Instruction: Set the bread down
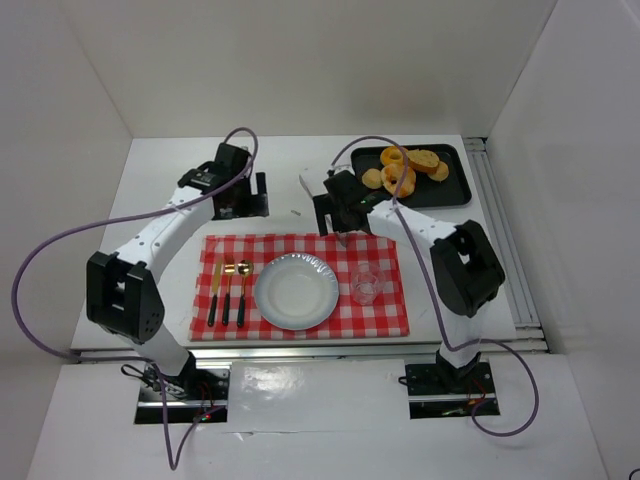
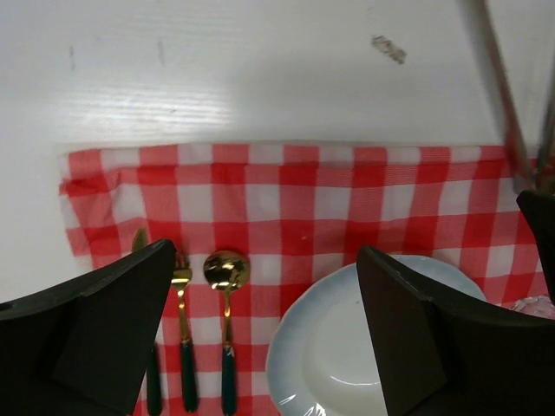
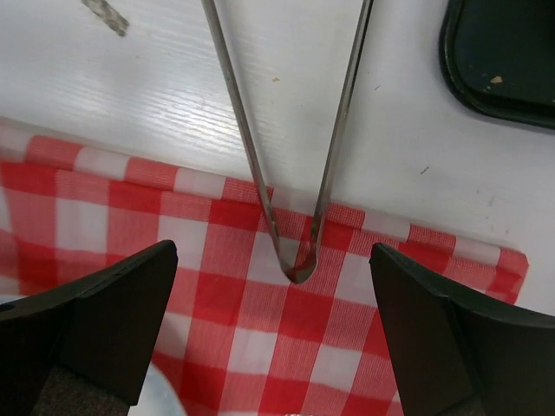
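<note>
on the black tray (image 1: 446, 193) at the far right corner of the counter (image 1: 160, 200) lies the bread (image 1: 425, 160), one toasted slice with a small round bun beside it at the tray's right half. they share the tray with two orange doughnuts (image 1: 398, 181) and a small pale bun (image 1: 372, 178). neither arm has hold of the slice.

just left of the tray, the right claw (image 3: 273, 251) hangs over the far edge of a red and white checked cloth (image 1: 300, 247). its fingers are spread wide and grip nothing. below it a pair of metal tongs (image 3: 297, 274) lies with its hinged end on the cloth and its two legs running out onto the bare counter.

the left claw (image 2: 266, 251) is over the counter past the cloth's far left edge, also wide open and empty.

on the cloth sit a pale plate (image 1: 296, 292), a clear glass (image 1: 364, 288) to its right, and to its left a fork (image 2: 181, 277) and spoon (image 2: 225, 270), gold with dark handles.
</note>
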Tool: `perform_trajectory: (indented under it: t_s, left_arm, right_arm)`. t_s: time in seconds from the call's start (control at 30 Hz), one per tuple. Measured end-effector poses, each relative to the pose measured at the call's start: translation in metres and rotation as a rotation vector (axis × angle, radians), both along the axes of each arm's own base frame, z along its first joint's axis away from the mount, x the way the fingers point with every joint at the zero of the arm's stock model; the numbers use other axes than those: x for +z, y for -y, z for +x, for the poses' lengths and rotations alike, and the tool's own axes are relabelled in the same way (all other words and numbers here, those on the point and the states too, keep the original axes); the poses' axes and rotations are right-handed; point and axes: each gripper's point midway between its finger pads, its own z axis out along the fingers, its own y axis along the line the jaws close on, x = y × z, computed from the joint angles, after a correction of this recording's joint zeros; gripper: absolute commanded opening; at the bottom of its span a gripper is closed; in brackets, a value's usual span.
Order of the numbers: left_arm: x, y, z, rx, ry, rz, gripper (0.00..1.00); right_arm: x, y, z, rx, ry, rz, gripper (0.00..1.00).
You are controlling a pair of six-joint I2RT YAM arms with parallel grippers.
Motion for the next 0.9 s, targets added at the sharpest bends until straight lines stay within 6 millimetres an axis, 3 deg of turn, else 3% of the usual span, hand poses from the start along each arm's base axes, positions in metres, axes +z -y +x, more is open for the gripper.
perform_trajectory:
  t_s: [0.1, 0.23, 0.37, 0.67, 0.77, 0.83, 0.9]
  left_arm:
    - [-0.004, -0.031, -0.006, 0.085, -0.016, -0.048, 0.99]
    - [0.002, -0.071, -0.016, 0.199, -0.008, -0.101, 0.99]
    - [0.012, -0.064, -0.015, 0.168, 0.012, -0.146, 0.99]
    - [0.012, -0.053, -0.018, 0.13, 0.001, -0.178, 0.99]
    - [0.012, -0.053, -0.019, 0.13, -0.003, -0.178, 0.99]
    - [0.012, -0.053, -0.019, 0.13, -0.003, -0.178, 0.99]
    - [0.012, -0.053, -0.019, 0.13, -0.004, -0.177, 0.99]
  right_arm:
    - [-0.022, 0.0, 0.006, 0.012, -0.035, -0.038, 0.99]
    - [-0.036, -0.002, 0.025, 0.023, -0.047, -0.058, 0.99]
    - [-0.045, -0.001, 0.046, 0.025, -0.043, -0.06, 0.99]
    - [-0.07, -0.011, 0.091, 0.038, -0.033, -0.044, 0.97]
    - [-0.07, -0.016, 0.099, 0.044, -0.009, -0.032, 0.85]
    - [-0.071, -0.018, 0.102, 0.047, 0.005, -0.026, 0.71]
    - [-0.07, -0.02, 0.106, 0.044, 0.019, -0.019, 0.7]
